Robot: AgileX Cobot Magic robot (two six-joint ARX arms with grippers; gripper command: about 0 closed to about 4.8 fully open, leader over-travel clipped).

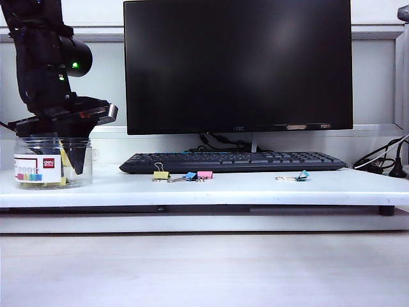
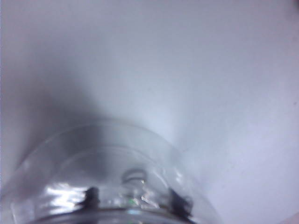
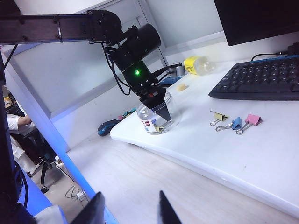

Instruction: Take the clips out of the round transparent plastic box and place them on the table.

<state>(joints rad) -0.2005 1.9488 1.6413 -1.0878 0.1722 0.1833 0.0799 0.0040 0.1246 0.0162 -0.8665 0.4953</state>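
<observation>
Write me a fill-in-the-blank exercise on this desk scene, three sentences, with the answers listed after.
1. The left gripper reaches down inside the round transparent plastic box, which stands at the ____ end of the table in the exterior view.
2. Next to the yellow clip and the blue clip lies a ____ clip.
3. The right gripper, away from the box, has its jaws ____.

Missing words: left; pink; open
</observation>
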